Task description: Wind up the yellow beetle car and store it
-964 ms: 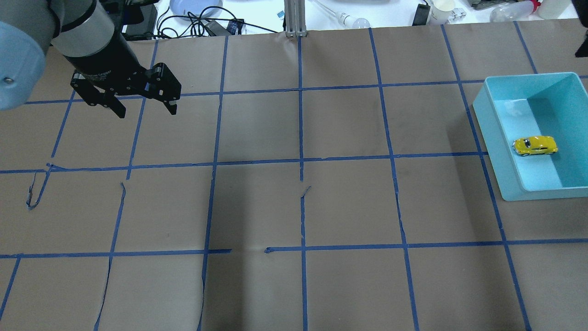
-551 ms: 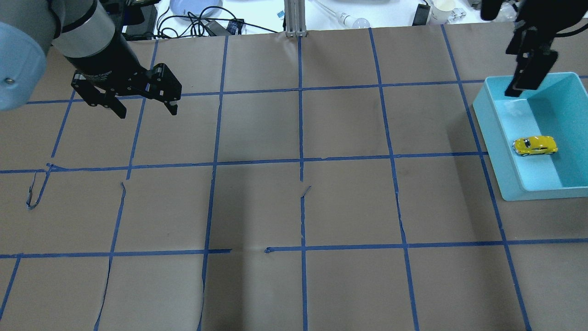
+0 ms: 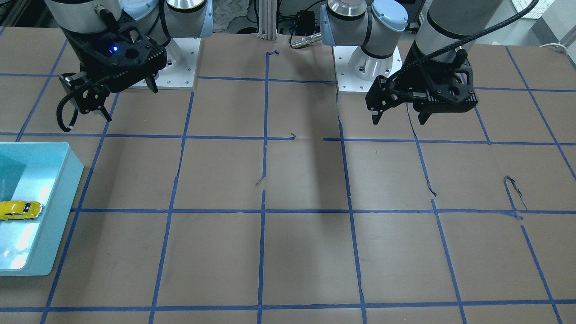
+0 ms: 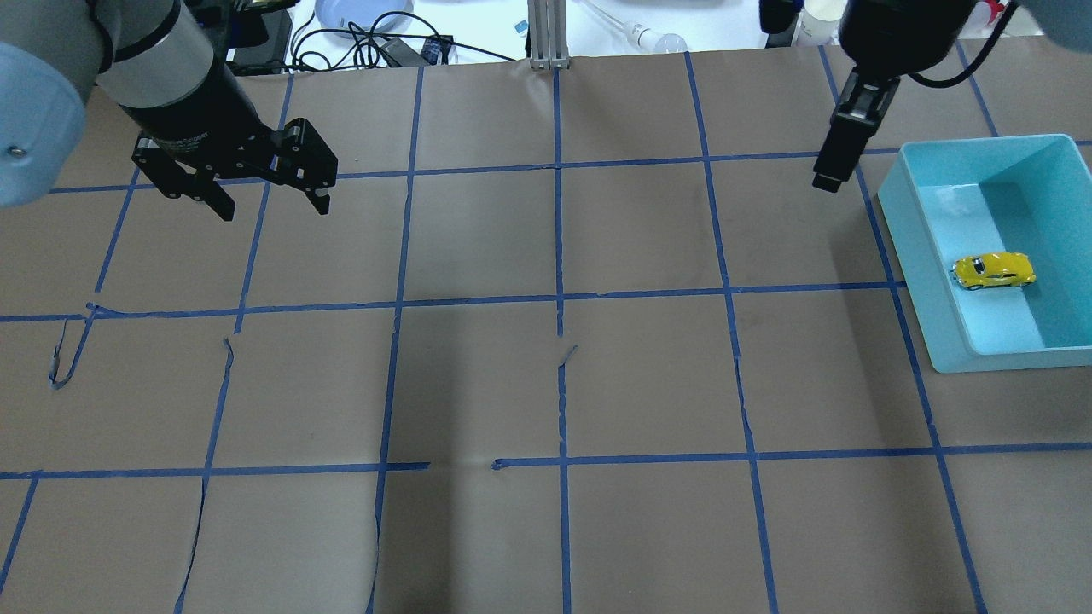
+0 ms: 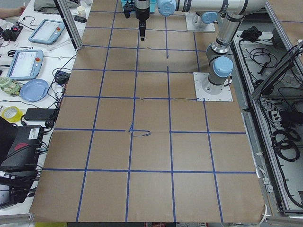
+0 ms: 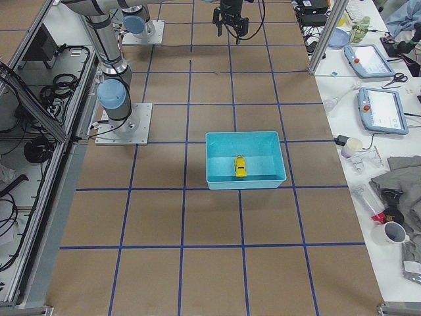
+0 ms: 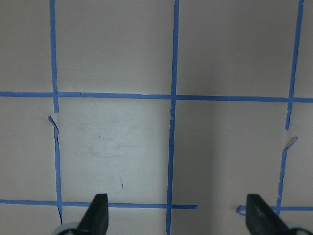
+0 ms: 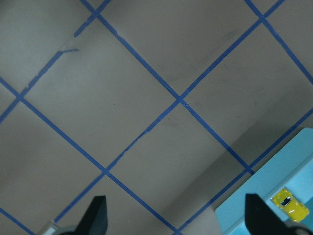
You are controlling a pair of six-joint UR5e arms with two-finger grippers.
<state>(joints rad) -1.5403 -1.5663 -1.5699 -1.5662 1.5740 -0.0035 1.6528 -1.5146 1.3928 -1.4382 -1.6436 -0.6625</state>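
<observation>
Withdrawing our wide, empty right gripper (image 4: 829,176) left of the bin (image 4: 921,264), we judge the yellow beetle car (image 4: 994,271) stored; left gripper (image 4: 271,205) wide.

Paper-covered table (image 4: 512,384) (blue-taped grid), teal bin (image 4: 917,256)

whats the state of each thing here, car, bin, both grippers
yellow beetle car: resting inside the bin, held by nothing
teal bin: on the table, open-topped, holding only the car
left gripper: open, empty, above the table
right gripper: open, empty, beside the bin, off the car
</observation>
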